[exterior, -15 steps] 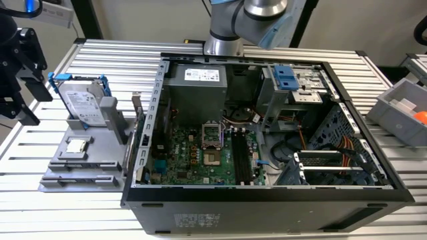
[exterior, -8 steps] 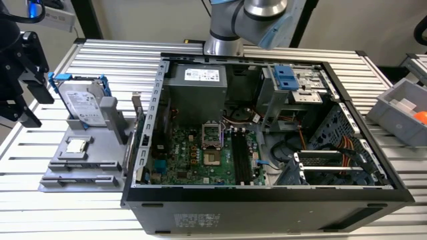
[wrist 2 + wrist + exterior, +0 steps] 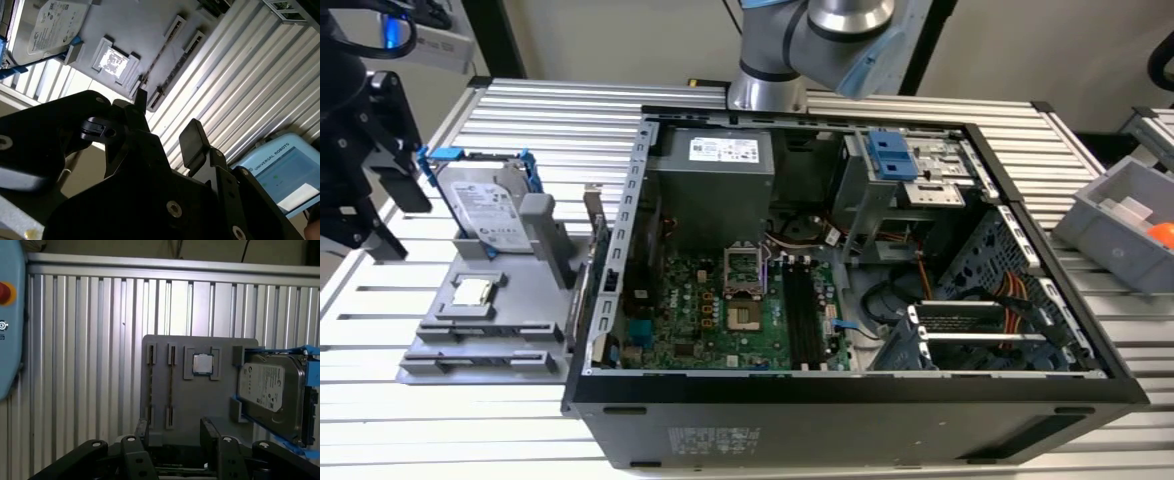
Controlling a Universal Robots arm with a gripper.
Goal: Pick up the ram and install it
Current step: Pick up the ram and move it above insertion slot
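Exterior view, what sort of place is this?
Probably a robotics lab bench set up for computer assembly: an open desktop computer case sits on a ribbed metal table, a grey fixture tray beside it holds a hard drive, and a robot arm stands behind the case.

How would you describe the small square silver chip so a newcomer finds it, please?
On the exterior view's left, beside the open black computer case, lies a grey holder tray. The small square silver chip sits in its raised frame, dwarfed by the blue-framed silver hard drive standing alongside.
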